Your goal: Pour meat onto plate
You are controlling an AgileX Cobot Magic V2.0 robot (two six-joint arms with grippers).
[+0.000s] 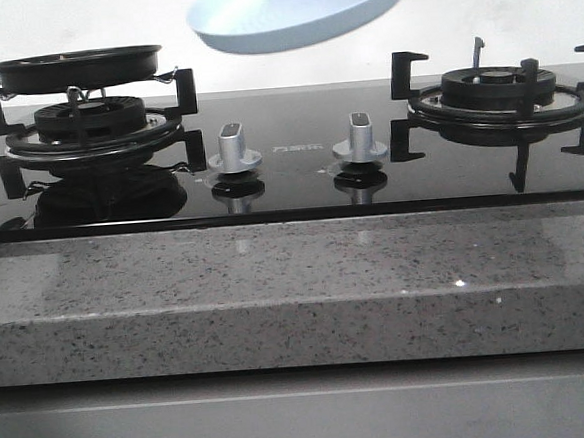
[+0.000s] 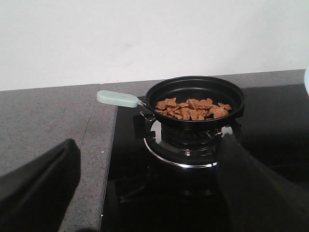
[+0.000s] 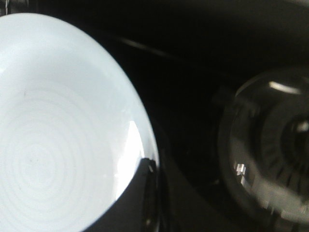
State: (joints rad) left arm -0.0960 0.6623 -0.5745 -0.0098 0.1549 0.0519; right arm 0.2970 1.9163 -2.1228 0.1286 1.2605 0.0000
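Observation:
A black frying pan (image 2: pixel 195 96) sits on the left burner (image 1: pixel 85 128), holding a heap of light-brown meat (image 2: pixel 193 108). In the front view the pan (image 1: pixel 76 69) hides the meat behind its rim. Its pale-green handle (image 2: pixel 117 98) points out over the counter. My left gripper (image 2: pixel 148 142) is open wide, short of the pan, with nothing between its fingers. The pale-blue plate (image 1: pixel 293 13) hangs tilted in the air above the middle of the stove. My right gripper (image 3: pixel 150 166) is shut on the rim of the plate (image 3: pixel 58 135), one finger (image 3: pixel 140 188) lying over the rim.
The right burner (image 1: pixel 503 89) with its black grate stands bare. Two silver knobs (image 1: pixel 234 148) (image 1: pixel 359 136) sit at the middle of the black glass hob. A speckled grey stone counter (image 1: pixel 297 289) runs along the front and to the left of the hob (image 2: pixel 48 121).

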